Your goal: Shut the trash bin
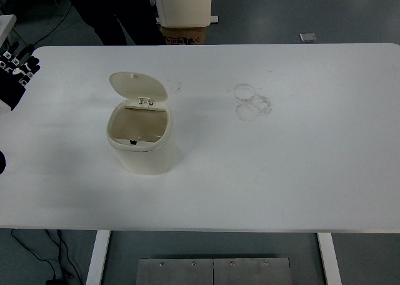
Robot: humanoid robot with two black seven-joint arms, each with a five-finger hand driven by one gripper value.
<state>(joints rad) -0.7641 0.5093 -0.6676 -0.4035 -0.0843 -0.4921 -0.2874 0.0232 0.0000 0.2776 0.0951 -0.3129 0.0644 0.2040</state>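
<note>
cream plastic trash bin (141, 141), small and rounded, stands on the left half of the white table (300, 172), with its oval flip lid (137, 86) hinged at the far rim and standing up and tilted back, so the mouth is open toward me. my left hand (14, 79), black with white finger markings, sits at the table's far left edge, well apart from the bin; its fingers look extended and loosely spread, holding nothing. the right arm is out of view.

my worries from here: the bin looks light and, as far as i can see, empty, so a push on the lid from the left side rather than from behind and above could slide or tip it instead of swinging the lid down. coming in low, the fingers could catch the bin's wall first. if i press only the lid's near corner, it may twist on the small hinge (146, 100) and not seat. a fingertip left over the rim could get pinched or hold the lid ajar.

faint ring marks (252, 101) stain the table farther right, out of the way.
</note>
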